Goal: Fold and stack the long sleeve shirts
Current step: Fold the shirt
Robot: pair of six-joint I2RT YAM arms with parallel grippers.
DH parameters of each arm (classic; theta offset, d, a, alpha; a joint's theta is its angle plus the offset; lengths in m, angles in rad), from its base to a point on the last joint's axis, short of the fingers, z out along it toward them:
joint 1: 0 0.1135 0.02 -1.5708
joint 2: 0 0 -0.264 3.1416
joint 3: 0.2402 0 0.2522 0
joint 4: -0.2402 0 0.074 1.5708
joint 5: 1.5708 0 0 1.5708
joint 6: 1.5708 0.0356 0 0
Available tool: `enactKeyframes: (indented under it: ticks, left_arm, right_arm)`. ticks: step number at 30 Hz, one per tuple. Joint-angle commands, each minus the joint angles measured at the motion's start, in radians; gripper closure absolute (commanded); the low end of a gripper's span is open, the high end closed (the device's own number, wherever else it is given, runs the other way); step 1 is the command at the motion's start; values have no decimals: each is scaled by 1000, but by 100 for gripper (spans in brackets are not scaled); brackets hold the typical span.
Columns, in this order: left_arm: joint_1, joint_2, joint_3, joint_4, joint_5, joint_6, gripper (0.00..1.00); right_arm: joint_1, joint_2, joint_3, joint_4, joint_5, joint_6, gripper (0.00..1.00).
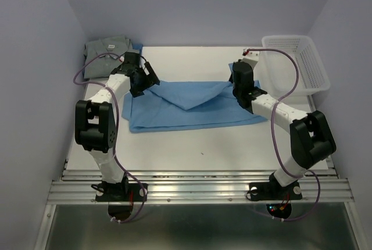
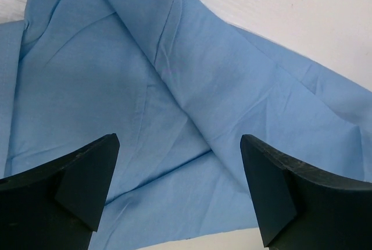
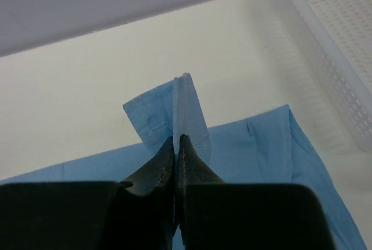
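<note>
The light blue shirt (image 1: 186, 113) lies spread across the middle of the white surface (image 1: 197, 145). Its near edge runs fairly straight from left to right, and its cloth is folded over itself so that a point of the upper layer dips toward the middle. Over the shirt's far left corner hangs the left hand (image 1: 142, 78), released. In its wrist view the two dark fingers (image 2: 87, 174) stand wide apart with creased blue cloth showing between them, and I cannot tell whether their tips touch it. At the shirt's far right corner the right hand (image 1: 243, 84) is clenched on the shirt. Its wrist view shows the fingers pressed tight together on a stitched flap (image 3: 174, 107) of blue cloth that stands upright above the rest of the shirt. Beyond the blue shirt's far left corner rests the grey-green shirt (image 1: 107, 52), folded into a compact pile with its collar showing. The left arm hides whether the two shirts touch. Beyond and to the right of the blue shirt's far right corner stands a white mesh basket (image 1: 288, 39), just apart from the cloth.
</note>
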Motion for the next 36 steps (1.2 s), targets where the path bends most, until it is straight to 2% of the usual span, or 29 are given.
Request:
enactKeyframes:
  ticks: [1, 9, 13, 23, 26, 27, 29, 30, 31, 32, 33, 36]
  left_arm:
    - [-8, 34, 79, 13, 7, 8, 1]
    - [-9, 172, 235, -7, -49, 43, 1]
    - [-11, 275, 362, -111, -135, 94, 1]
    - [-19, 420, 551, -235, -235, 86, 5]
    - [-19, 455, 599, -302, -276, 88, 22]
    - [-17, 456, 605, -312, -278, 88, 37]
    - [-19, 437, 576, -319, -278, 89, 56]
    - [-19, 427, 564, -317, -281, 83, 79]
    - [-17, 418, 550, -312, -284, 81, 87]
    - [-17, 409, 539, -312, -293, 83, 91]
    - [-16, 398, 530, -317, -318, 77, 100]
    - [-3, 384, 524, -352, -332, 77, 100]
  right_arm:
    - [4, -5, -19, 45, -26, -18, 99]
    - [4, 11, -19, 45, -78, -34, 99]
    - [4, 14, -11, 46, -96, -40, 99]
    - [4, 37, 0, 46, -132, -63, 99]
    - [4, 31, 0, 46, -129, -67, 99]
    - [4, 30, 1, 46, -127, -70, 99]
    - [4, 31, 3, 46, -119, -75, 99]
    - [4, 33, 4, 46, -103, -78, 99]
    - [4, 39, 6, 46, -95, -86, 99]
    - [4, 42, 7, 46, -87, -89, 99]
    - [4, 45, 7, 48, -78, -92, 99]
    - [-5, 45, 0, 49, -63, -107, 99]
